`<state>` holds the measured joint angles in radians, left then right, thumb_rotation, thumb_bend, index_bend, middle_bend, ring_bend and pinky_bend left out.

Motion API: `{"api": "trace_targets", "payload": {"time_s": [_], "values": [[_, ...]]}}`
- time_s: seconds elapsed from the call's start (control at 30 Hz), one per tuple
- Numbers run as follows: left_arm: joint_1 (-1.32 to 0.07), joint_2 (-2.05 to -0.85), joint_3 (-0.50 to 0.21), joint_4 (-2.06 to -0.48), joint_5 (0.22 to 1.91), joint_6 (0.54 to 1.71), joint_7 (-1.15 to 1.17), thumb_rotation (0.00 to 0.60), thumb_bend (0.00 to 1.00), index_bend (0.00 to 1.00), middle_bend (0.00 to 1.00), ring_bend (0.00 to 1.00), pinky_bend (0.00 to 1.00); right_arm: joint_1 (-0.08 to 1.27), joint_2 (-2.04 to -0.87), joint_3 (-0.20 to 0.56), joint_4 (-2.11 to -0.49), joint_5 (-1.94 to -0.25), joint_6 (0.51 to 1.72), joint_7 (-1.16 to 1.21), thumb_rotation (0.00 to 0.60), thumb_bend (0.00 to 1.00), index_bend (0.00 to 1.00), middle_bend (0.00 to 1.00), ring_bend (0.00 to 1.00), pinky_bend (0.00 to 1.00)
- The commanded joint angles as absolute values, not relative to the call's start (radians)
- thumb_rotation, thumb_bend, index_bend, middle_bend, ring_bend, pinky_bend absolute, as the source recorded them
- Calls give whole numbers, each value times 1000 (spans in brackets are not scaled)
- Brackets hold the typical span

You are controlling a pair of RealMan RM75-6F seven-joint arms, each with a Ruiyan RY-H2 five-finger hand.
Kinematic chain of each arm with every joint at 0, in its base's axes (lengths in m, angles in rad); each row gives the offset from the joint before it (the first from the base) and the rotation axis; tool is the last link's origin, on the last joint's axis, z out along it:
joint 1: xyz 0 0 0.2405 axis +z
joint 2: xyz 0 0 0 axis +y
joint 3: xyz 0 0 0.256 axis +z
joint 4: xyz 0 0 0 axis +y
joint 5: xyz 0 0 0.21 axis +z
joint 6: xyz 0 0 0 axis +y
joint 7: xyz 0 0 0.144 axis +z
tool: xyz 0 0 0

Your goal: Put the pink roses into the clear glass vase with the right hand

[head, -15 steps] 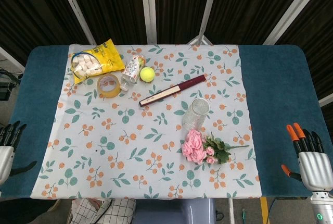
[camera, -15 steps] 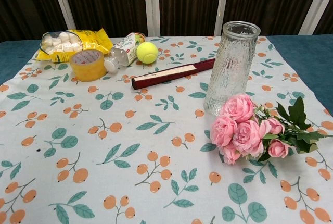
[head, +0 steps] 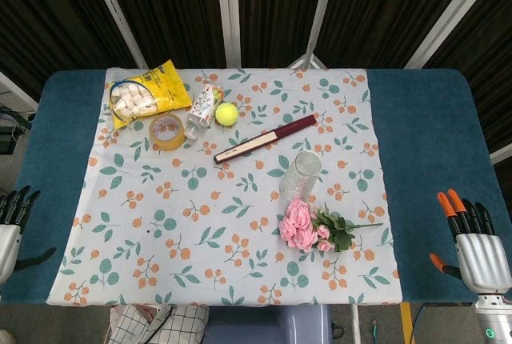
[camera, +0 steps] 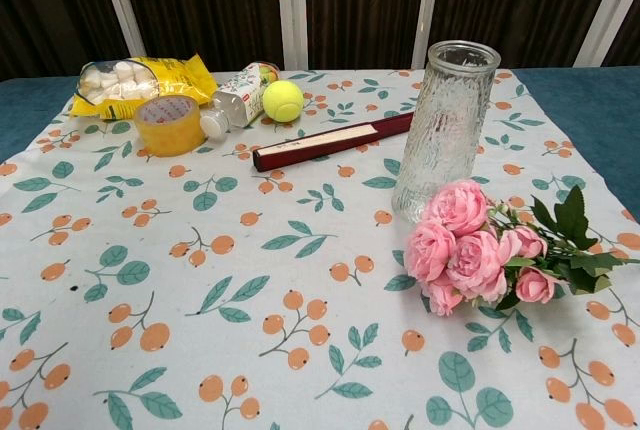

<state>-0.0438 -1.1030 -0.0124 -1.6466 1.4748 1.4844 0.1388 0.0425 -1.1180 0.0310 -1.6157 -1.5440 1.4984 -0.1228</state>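
A bunch of pink roses (head: 304, 227) (camera: 470, 248) with green leaves lies on the patterned cloth, blooms to the left. Just behind it the clear glass vase (head: 300, 175) (camera: 445, 130) stands upright with nothing in it. My right hand (head: 478, 246) hangs open over the table's right front corner, well to the right of the roses, its orange-tipped fingers apart. At the left front edge my left hand (head: 11, 224) is open too and holds nothing. Neither hand shows in the chest view.
A dark red closed fan (head: 265, 138) (camera: 332, 140) lies behind the vase. Farther back left are a tennis ball (head: 226, 114) (camera: 283, 101), a lying bottle (head: 204, 107), a tape roll (head: 167, 131) and a yellow snack bag (head: 148, 92). Blue table (head: 432, 144) flanks the cloth.
My right hand has shifted very slightly toward the left and up in the head view. Nothing on the table has moved.
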Motion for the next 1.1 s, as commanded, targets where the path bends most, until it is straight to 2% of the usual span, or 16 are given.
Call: {"api": "trace_targets", "payload": {"time_s": [0.03,0.23,0.5,0.87,1.1], "values": [[-46,-1101,-14,-1649,1469,1478,135,600,0,0,0,0,0,47,-1116,26,-1621,-1550,1488,-114,600,174,0,0,0,0],[-49,-1100,-13,-1653,1469,1472,138,600,0,0,0,0,0,75,-1103,12,-1660,-1572,1436,-74,600,174,0,0,0,0],[-53,-1098,-13,-1661,1466,1465,147,600,0,0,0,0,0,165,-1127,27,-1732,-1552,1293,-107,600,173,0,0,0,0],[-57,-1081,-10,-1664,1458,1446,129,600,0,0,0,0,0,275,-1264,92,-1763,-1389,1135,-260,600,172,0,3,0,0],[-67,-1064,-4,-1672,1458,1419,113,600,0,0,0,0,0,333,-1364,118,-1721,-1278,1066,-346,600,172,0,69,52,10]]}}
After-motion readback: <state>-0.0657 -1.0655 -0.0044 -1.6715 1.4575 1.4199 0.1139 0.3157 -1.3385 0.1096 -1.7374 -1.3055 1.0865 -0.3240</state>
